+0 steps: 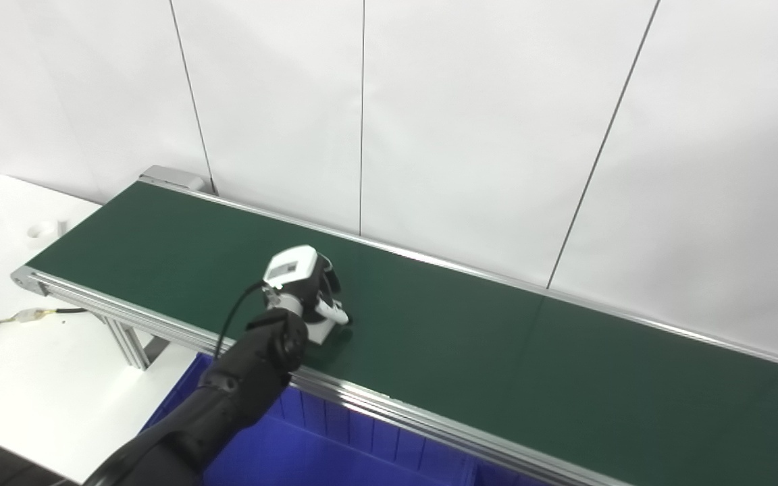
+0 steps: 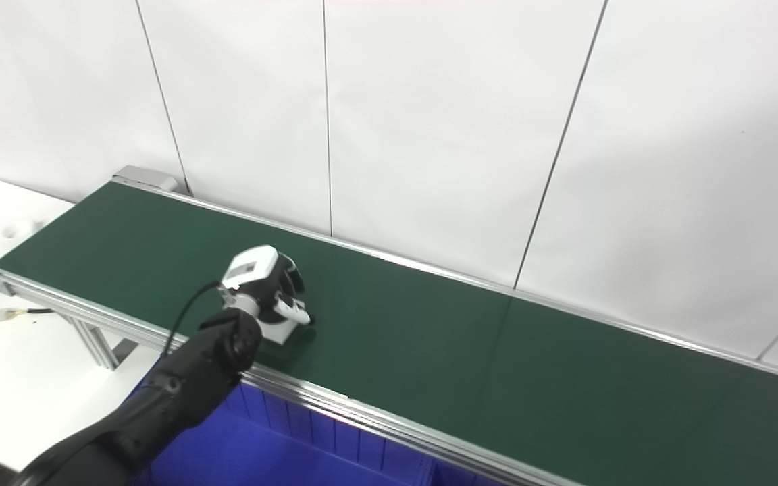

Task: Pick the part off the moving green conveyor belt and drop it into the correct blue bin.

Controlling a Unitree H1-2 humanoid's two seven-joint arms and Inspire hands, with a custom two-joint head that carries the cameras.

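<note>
The green conveyor belt [image 1: 470,337] runs from upper left to lower right. My left hand [image 1: 304,290] rests low on the belt near its front edge, back of the hand up and dark fingers [image 1: 328,277] curled down toward the belt. The white thumb [image 1: 332,312] points right along the surface. A white part shows on the belt under the palm, partly hidden by the hand. A blue bin [image 1: 335,445] sits below the belt's front rail, just beneath the left forearm. My right hand is out of the picture.
A white table [image 1: 31,378] stands at the left, with a cable and connector [image 1: 31,314] lying on it. The belt's aluminium front rail [image 1: 389,405] and support leg [image 1: 125,341] lie between table and bin. White wall panels stand behind the belt.
</note>
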